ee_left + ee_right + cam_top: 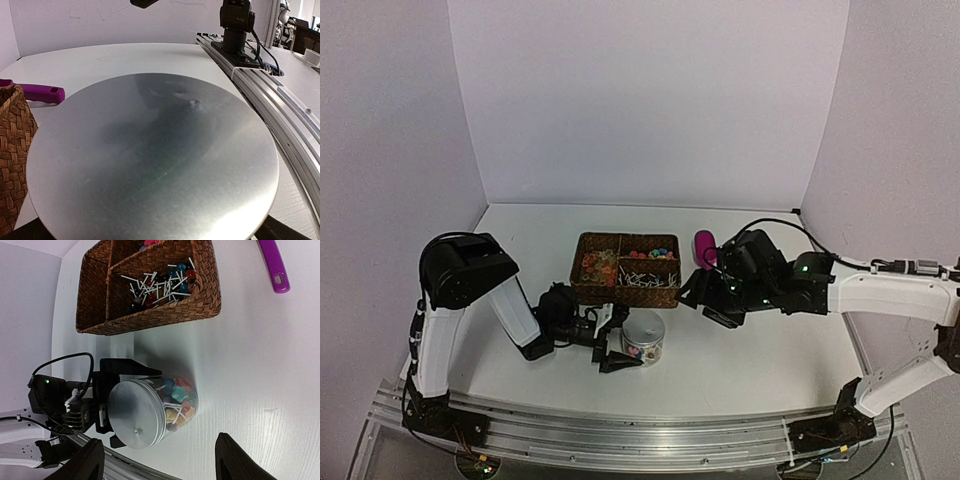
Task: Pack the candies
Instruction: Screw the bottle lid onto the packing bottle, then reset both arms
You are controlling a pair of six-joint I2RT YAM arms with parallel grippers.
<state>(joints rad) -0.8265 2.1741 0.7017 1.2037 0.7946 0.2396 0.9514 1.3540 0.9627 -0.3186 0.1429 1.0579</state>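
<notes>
Candies point(178, 399) fill a clear jar point(643, 340) closed by a silver lid point(134, 413), standing in front of the wicker basket point(588, 291). More candies point(600, 264) lie in the basket's compartments, and stick lollipops point(159, 286) lie in another one. My left gripper point(627, 339) is open, one finger on each side of the jar, and the lid point(150, 160) fills the left wrist view. My right gripper point(160, 450) is open and empty, to the right of the jar and apart from it. The magenta scoop point(704, 245) lies right of the basket.
The aluminium rail point(640, 420) runs along the table's near edge in front of the jar. White walls close off the table's back and sides. The scoop's handle point(274, 264) lies on the bare table beside the basket point(200, 295).
</notes>
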